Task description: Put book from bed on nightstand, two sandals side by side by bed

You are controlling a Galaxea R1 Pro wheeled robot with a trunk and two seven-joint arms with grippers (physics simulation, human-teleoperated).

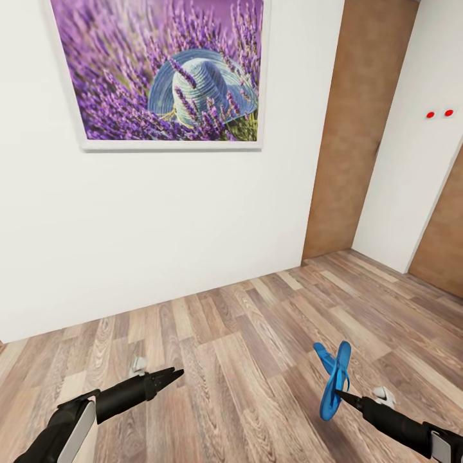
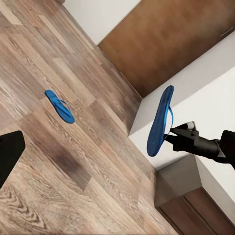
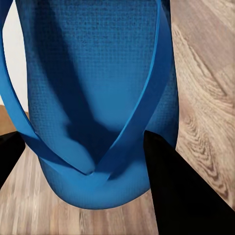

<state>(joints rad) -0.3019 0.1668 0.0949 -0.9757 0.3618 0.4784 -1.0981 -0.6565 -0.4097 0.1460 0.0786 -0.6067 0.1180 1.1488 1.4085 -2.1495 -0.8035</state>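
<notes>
My right jaws (image 1: 339,393) are clenched on one sandal (image 1: 335,381), holding it on edge and clear of the floor (image 1: 244,360) so I can carry it to the bed; the other sandal (image 2: 59,105) lies flat on the planks, and my left jaws (image 1: 173,373) look open and empty

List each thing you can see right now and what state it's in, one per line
Held sandal: lifted off the floor, standing on edge, gripped by the right tool.
Second sandal: lying flat on the wood floor, straps up, untouched.
Right tool: shut on the held sandal.
Left tool: holding nothing, fingers wide apart above the floor.
Lavender picture: hanging on the white wall.
</notes>
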